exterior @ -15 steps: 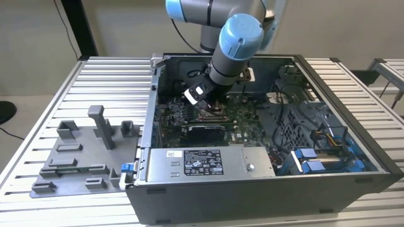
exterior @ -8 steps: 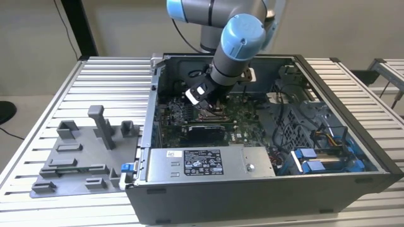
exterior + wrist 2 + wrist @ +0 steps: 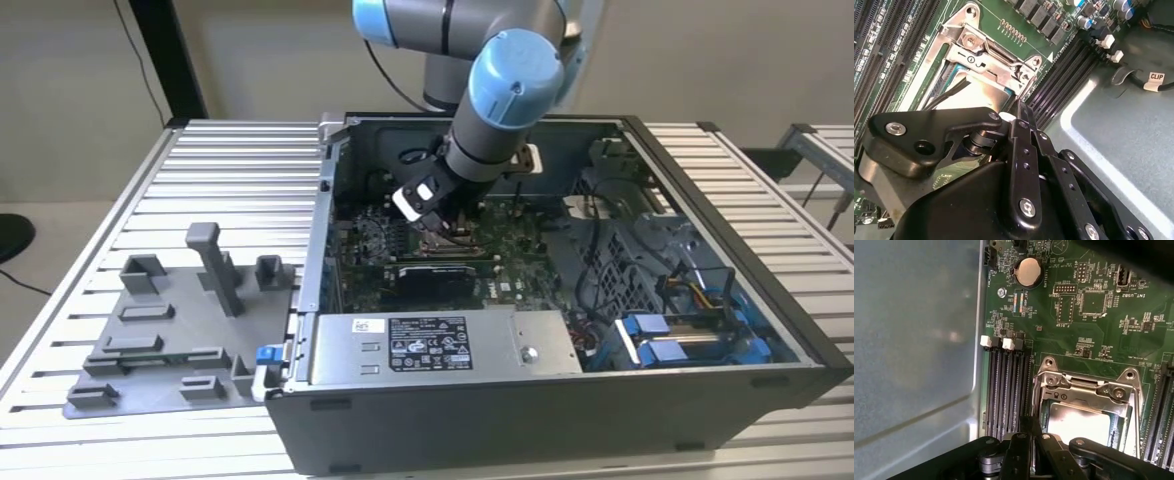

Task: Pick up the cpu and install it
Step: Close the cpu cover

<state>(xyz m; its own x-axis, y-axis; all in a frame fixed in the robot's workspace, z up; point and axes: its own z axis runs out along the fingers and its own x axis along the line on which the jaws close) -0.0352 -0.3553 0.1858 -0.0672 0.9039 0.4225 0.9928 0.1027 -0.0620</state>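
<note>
My gripper (image 3: 451, 230) is reaching down inside the open computer case (image 3: 561, 400), low over the motherboard's square metal socket frame (image 3: 1089, 385). The cpu (image 3: 1079, 422), a flat chip with a pale silver top, lies within that frame directly under the gripper. In the second wrist view the cpu (image 3: 981, 92) shows just beyond the black gripper linkage (image 3: 1019, 165), partly covered by it. Whether the gripper touches the chip cannot be told.
Memory slots (image 3: 1004, 390) run alongside the socket, next to the case wall (image 3: 914, 340). A silver power supply box with a white label (image 3: 441, 345) fills the case front. Blue drive brackets (image 3: 681, 335) sit at the exterior view's right. A grey fixture plate (image 3: 174, 330) lies on the table at its left.
</note>
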